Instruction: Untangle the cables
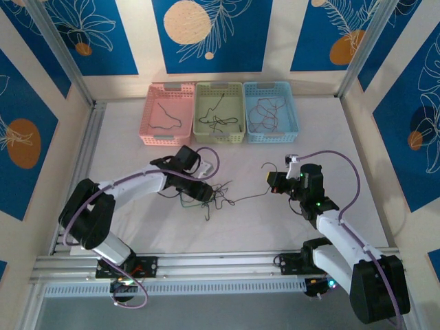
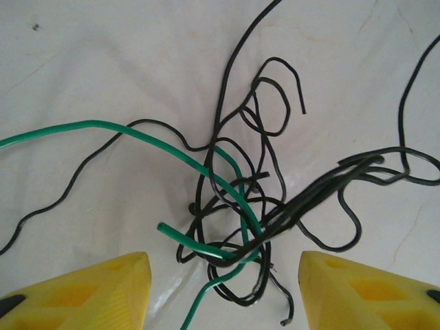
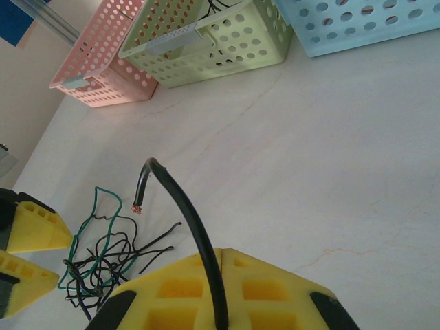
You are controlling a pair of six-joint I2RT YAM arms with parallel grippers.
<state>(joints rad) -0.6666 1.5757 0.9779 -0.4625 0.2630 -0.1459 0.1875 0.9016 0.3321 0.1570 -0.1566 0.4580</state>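
Pinning the tangle (image 2: 247, 213) means closing the wide-open, empty left claw (image 2: 225, 278) on it while the right claw (image 3: 220, 285), clamped on a cable (image 3: 187, 210), pulls toward three o'clock.

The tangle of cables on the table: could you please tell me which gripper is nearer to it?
Left. The left gripper hangs open right over the tangle; the right gripper, shut on a black cable, sits off to the tangle's right.

White-and-black jointed left arm (image 1: 130, 184) and right arm (image 1: 338, 232), each with looping purple cable (image 1: 348, 165), yellow hollow-celled fingers (image 2: 82, 292), green lights (image 1: 317, 204) on the right.
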